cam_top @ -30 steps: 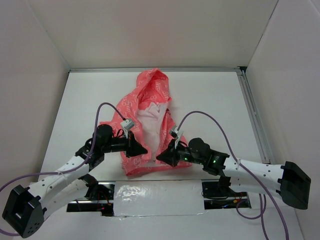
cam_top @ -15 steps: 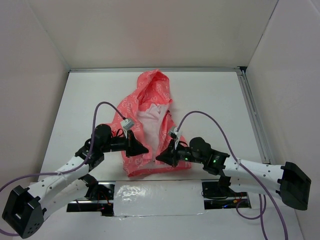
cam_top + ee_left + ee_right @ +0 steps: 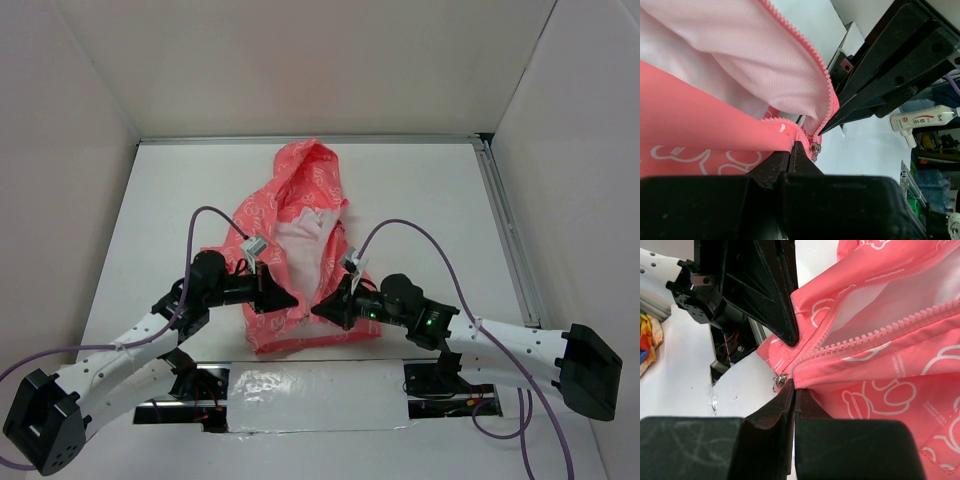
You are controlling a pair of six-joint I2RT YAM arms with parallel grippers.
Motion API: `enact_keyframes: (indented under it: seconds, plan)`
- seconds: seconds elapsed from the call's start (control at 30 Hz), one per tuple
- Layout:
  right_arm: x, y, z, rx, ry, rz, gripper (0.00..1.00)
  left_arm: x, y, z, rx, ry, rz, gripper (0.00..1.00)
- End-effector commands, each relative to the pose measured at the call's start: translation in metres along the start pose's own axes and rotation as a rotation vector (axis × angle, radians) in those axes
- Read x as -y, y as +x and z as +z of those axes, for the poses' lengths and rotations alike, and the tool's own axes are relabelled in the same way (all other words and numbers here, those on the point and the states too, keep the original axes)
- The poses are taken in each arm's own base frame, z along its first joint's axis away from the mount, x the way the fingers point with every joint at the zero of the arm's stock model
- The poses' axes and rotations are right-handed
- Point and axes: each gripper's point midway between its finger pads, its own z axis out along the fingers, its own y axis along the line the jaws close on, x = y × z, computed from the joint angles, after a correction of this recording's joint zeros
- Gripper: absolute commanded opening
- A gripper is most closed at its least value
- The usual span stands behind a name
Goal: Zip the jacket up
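Observation:
The coral-pink jacket (image 3: 290, 240) with white print lies on the white table, hood at the far end, front open and showing whitish lining. My left gripper (image 3: 288, 300) is shut on the jacket's left front edge near the hem (image 3: 785, 135). My right gripper (image 3: 322, 311) is shut on the right front edge beside the zipper (image 3: 805, 371). The metal zipper slider (image 3: 778, 382) sits at the bottom of the teeth, just past my right fingertips; it also shows in the left wrist view (image 3: 815, 149). The two grippers face each other, nearly touching.
Grey walls enclose the table. A metal rail (image 3: 505, 230) runs along the right edge. A taped silver strip (image 3: 300, 390) lies along the near edge between the arm bases. A white bottle (image 3: 920, 119) stands off the table.
Both grippers and the hem have stayed almost where they were, and the jacket's lower front has drawn a little closer together.

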Motion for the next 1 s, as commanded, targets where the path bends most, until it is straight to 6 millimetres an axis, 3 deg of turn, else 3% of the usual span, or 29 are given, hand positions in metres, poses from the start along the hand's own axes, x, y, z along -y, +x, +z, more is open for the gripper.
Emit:
enact_keyframes:
  seconds: [0.0,0.07,0.33,0.53,0.67,0.97]
  plan:
    - [0.004,-0.007,-0.002,0.039,0.022,0.002,0.00,0.007,-0.011,0.001,0.027,-0.004,-0.047,0.05]
    - [0.005,-0.005,-0.004,0.042,0.024,0.010,0.00,0.009,-0.009,0.001,0.024,0.002,-0.080,0.00]
    - [0.008,-0.004,-0.009,0.053,0.041,0.005,0.00,0.020,-0.009,-0.001,0.028,0.024,-0.122,0.00]
    - [-0.008,-0.015,-0.006,0.088,-0.046,-0.021,0.00,0.021,-0.010,0.003,0.053,-0.013,-0.148,0.00]
    - [-0.014,-0.012,-0.005,0.059,-0.083,-0.032,0.00,0.017,-0.011,0.006,0.075,-0.068,-0.162,0.00]
    - [-0.009,-0.008,-0.011,0.030,-0.062,-0.028,0.00,0.023,-0.014,0.005,0.104,-0.031,-0.143,0.00]
